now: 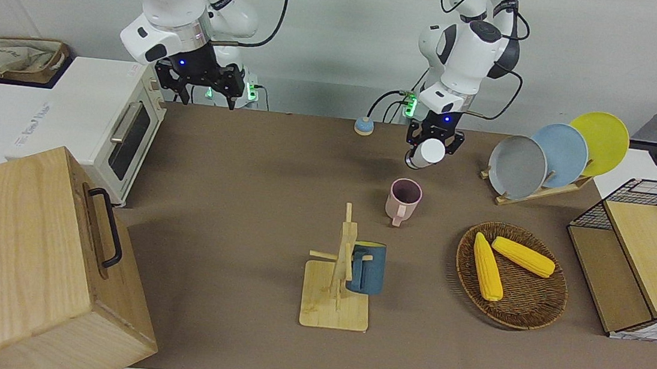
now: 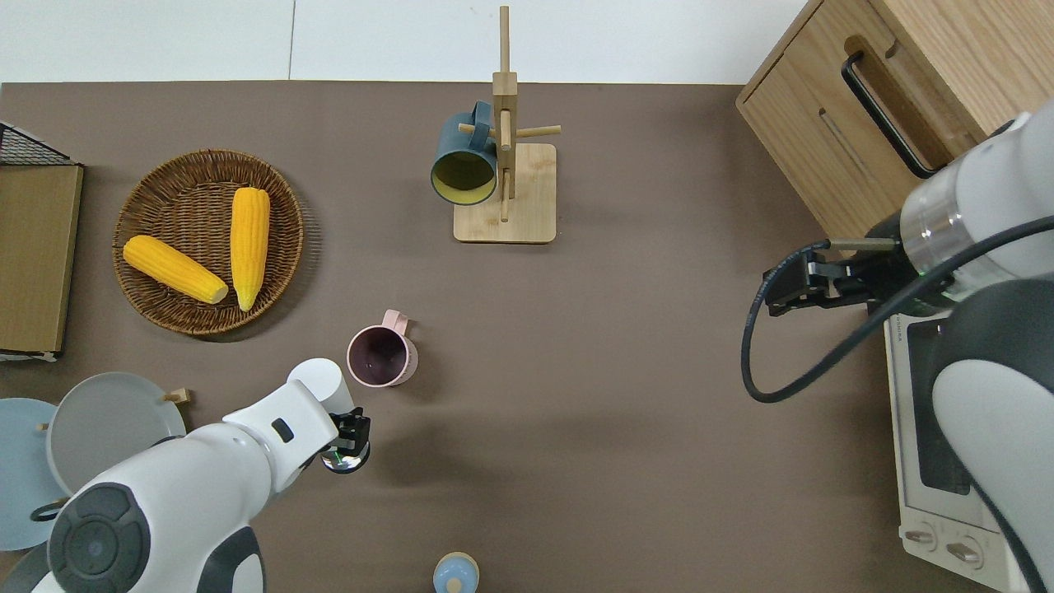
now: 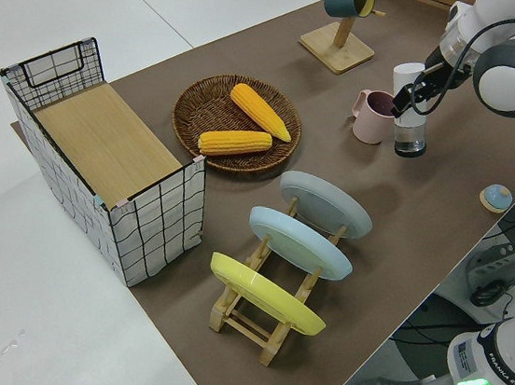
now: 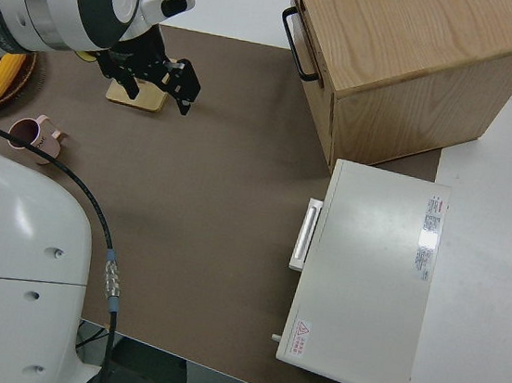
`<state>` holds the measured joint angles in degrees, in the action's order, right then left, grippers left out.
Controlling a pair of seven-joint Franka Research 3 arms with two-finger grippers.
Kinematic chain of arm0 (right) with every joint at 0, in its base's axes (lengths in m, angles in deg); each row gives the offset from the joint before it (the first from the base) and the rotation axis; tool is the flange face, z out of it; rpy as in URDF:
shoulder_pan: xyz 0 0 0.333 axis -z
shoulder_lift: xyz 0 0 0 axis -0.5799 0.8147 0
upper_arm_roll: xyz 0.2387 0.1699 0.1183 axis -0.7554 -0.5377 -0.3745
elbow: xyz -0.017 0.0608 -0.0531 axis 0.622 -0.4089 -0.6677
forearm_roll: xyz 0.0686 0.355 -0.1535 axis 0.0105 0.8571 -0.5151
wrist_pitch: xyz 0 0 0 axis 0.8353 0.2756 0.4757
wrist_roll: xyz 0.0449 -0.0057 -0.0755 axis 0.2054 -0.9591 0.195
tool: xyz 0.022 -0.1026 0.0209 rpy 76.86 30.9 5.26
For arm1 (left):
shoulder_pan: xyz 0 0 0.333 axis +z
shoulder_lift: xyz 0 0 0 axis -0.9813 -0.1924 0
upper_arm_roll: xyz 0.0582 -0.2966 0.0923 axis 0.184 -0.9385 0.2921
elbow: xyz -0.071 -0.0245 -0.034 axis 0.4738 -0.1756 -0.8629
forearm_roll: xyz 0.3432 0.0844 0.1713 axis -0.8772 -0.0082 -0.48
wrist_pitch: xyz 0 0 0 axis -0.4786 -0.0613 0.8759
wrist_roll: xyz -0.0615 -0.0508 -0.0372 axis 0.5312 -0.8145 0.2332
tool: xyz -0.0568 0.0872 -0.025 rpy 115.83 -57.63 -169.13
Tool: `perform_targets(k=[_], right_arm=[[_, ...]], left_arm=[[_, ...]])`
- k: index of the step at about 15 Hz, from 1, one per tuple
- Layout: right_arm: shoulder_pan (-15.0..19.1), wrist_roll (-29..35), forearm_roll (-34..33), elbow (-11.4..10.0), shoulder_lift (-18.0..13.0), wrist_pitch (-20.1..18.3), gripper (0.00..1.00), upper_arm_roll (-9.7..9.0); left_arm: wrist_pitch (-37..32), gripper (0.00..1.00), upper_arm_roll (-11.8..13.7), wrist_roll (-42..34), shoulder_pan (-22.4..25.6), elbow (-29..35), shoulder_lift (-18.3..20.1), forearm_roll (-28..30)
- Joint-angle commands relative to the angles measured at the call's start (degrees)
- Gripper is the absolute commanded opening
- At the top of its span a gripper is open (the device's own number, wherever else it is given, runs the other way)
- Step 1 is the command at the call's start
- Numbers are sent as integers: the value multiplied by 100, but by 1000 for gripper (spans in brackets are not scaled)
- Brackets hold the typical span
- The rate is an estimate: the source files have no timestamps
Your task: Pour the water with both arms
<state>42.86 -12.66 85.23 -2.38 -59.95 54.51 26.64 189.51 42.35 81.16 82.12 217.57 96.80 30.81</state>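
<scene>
The left gripper (image 1: 431, 148) is clamped on a white-and-clear container (image 1: 429, 153), tilted in the air just beside the pink mug (image 1: 403, 199). The smooth, light container could slip, so a mid-wall grip suits it. The right gripper (image 1: 204, 85) is moving, fingers apart.

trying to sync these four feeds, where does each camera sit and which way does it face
Front: across the table, facing both arms; left gripper holds a white-and-clear container near the pink mug.
Overhead: straight down; arms enter from the bottom left and the right.
Left side: raised at the left arm's end, over the plate rack and corn basket.
Right side: above the moving right arm, over the toaster oven and wooden box.
All four show the pink mug.
</scene>
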Motion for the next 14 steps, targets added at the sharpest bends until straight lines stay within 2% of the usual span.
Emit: perform_targets(k=[1,4,6,7,12,14], right_arm=[[426,-190,61,-186,-138,14,992,-61],[672,-199,97,-116,-138,23,992,-79],[673,-173,79,-115,-138,32,992,-70],[673,-172,53,-115,-138,67,992,-70],[699,-181,35,-115,-138,58,992,-26],[804,-181,-17,-115,-138,67,992,0]], left_arm=[[83,0,-223,66,-128,97,57,76],[22,0,-303,75,-75,71,-127,23],[-476,0,-294,40,-5,-86,-171,-30],[-775,0,-294,40,108,-288,-311,-160],[-1243,0,-241,84,153,-693,-777,-320],[-1542,0,-241,214,302,-1018,-1058,-573]])
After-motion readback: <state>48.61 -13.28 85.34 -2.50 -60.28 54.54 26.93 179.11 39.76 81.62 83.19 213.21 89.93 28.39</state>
